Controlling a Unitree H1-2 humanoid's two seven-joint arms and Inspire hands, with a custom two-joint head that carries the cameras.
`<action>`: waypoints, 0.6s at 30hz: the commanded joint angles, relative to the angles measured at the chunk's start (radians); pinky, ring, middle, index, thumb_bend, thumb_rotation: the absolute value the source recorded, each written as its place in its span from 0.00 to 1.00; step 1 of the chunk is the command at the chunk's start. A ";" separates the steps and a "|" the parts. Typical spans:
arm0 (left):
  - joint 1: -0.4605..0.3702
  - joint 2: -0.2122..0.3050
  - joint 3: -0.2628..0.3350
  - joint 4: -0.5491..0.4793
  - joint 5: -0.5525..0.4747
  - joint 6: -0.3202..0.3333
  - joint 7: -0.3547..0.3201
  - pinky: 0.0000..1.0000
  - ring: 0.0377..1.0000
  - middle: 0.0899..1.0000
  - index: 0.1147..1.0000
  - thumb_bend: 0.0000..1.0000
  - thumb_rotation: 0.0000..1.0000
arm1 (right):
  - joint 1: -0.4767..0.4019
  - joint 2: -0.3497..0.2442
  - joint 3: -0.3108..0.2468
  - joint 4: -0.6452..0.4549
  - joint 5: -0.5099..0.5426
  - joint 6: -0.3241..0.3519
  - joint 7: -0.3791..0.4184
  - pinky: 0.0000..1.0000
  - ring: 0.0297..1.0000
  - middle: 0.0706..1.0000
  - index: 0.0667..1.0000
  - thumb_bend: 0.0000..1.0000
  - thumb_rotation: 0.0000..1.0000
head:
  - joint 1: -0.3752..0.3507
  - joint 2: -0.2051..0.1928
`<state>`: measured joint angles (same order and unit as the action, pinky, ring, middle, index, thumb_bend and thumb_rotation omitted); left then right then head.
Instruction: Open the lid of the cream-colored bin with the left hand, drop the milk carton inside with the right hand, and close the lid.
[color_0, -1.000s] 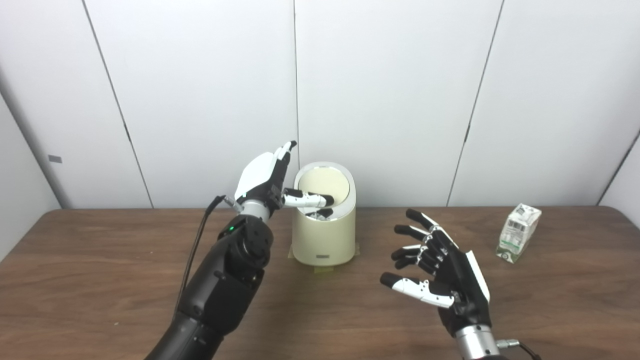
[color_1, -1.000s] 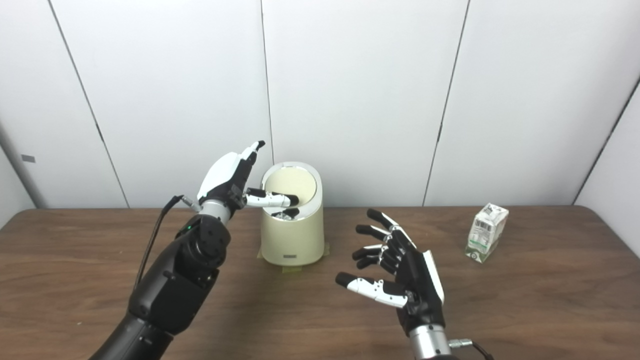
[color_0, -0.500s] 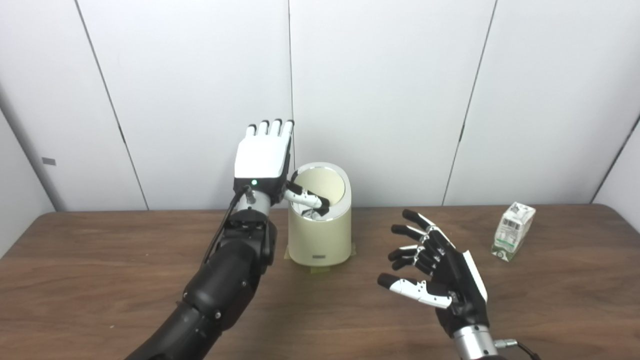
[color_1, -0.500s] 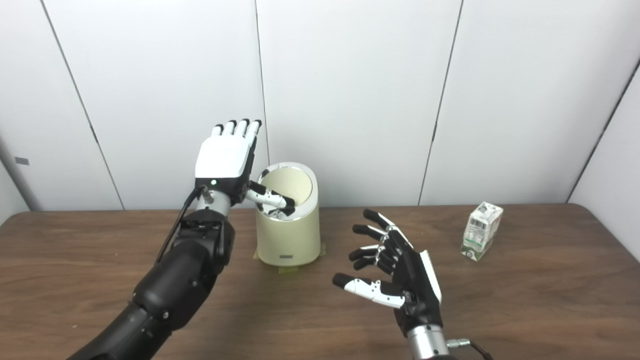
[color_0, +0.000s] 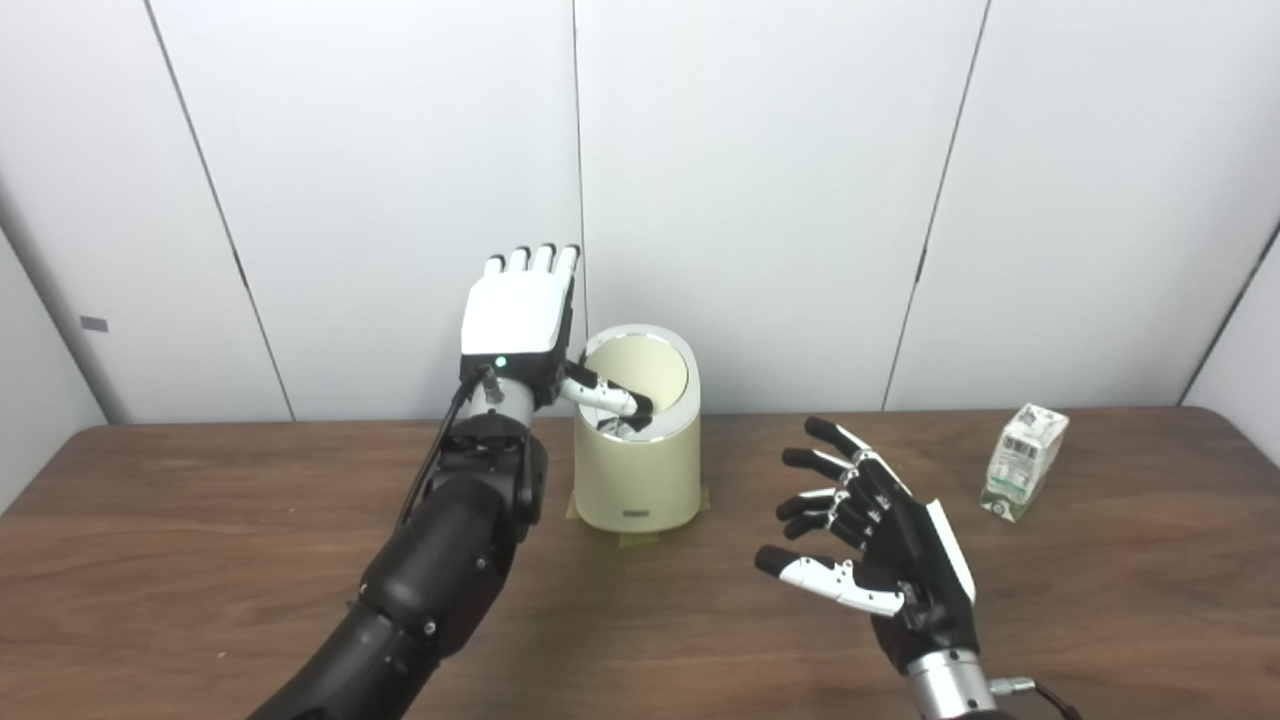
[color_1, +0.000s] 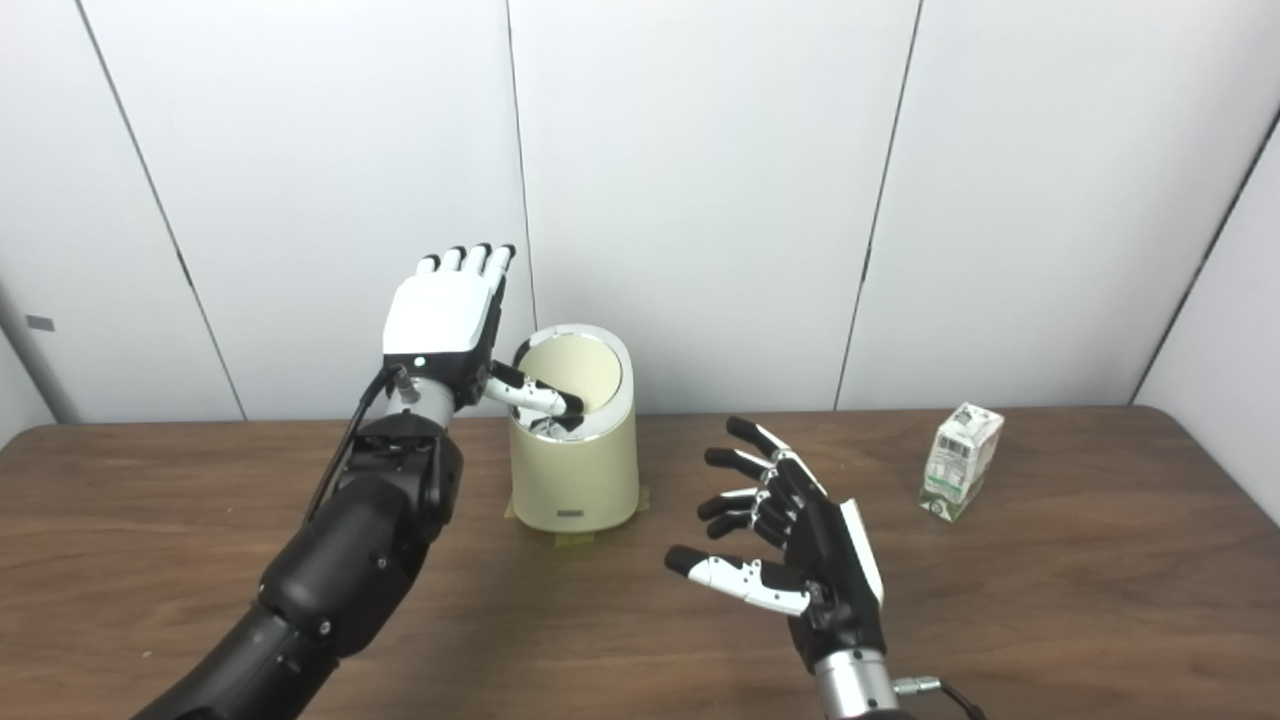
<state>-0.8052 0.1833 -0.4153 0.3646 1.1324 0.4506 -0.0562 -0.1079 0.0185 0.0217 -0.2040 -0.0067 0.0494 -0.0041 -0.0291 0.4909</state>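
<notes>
White-green milk carton (color_0: 1023, 462) shows a barcode; print unreadable.

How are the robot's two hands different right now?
The left hand is raised beside the cream-colored bin, fingers pointing up, its back toward the camera; the right hand hovers low over the table, its fingers spread and curled toward the bin. The left hand's thumb reaches over the bin's lid; the right hand touches nothing, and the milk carton stands apart from it. Both hold nothing.
</notes>
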 joint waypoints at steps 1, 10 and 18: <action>-0.034 0.028 0.036 -0.045 -0.030 -0.011 0.023 1.00 1.00 1.00 1.00 0.93 0.21 | -0.026 0.001 0.000 -0.031 0.014 -0.009 0.008 0.44 0.51 0.72 0.79 0.68 0.02 | 0.000 0.001; 0.069 0.010 0.273 -0.303 -0.435 -0.102 -0.018 1.00 1.00 1.00 1.00 0.88 0.29 | -0.027 0.001 0.003 -0.031 -0.009 -0.014 0.002 0.44 0.52 0.72 0.80 0.69 0.08 | -0.008 0.002; 0.269 0.082 0.437 -0.471 -0.871 -0.190 -0.184 0.95 1.00 1.00 1.00 0.89 0.29 | -0.025 0.001 0.000 -0.042 -0.010 -0.004 -0.001 0.44 0.52 0.71 0.80 0.68 0.06 | -0.017 0.003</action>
<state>-0.5171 0.2481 -0.0029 -0.0730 0.3230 0.3151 -0.2368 -0.1055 0.0174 0.0231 -0.2069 -0.0195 0.0624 -0.0043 -0.0445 0.4939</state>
